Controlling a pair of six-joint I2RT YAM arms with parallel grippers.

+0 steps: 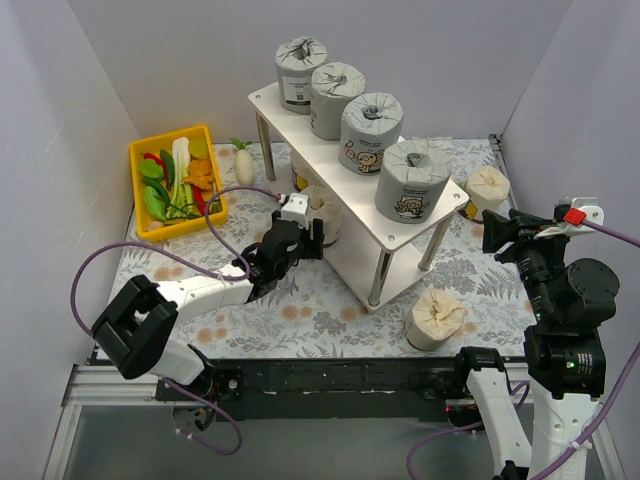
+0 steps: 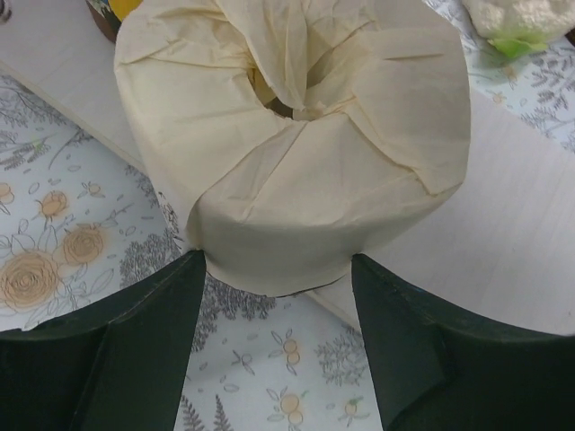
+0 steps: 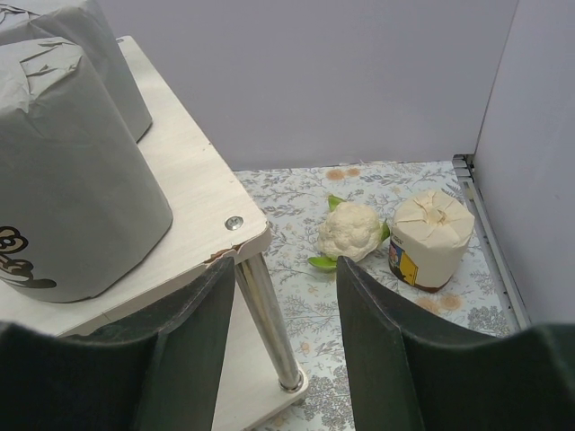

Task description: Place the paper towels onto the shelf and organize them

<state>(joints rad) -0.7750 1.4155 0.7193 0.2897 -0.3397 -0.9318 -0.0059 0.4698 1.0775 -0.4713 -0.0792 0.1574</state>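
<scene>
Left wrist: cream roll (image 2: pixel 296 162) before parted gripper (image 2: pixel 278 260)

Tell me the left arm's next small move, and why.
Probably ease the cream roll further onto the shelf's lower board: it stands right at the board's near edge, between the fingers of the left gripper, so releasing here looks risky.

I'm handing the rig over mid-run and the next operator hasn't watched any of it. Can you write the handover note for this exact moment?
Left end effector: open, tips at either side of a cream roll on the shelf's lower board.
Right end effector: open, empty, near the shelf's right end.
Done: four grey rolls in a row on the top board; second cream roll farther along the lower board.
To do: two cream rolls on the table, one by the cauliflower, one in front of the shelf.
</scene>
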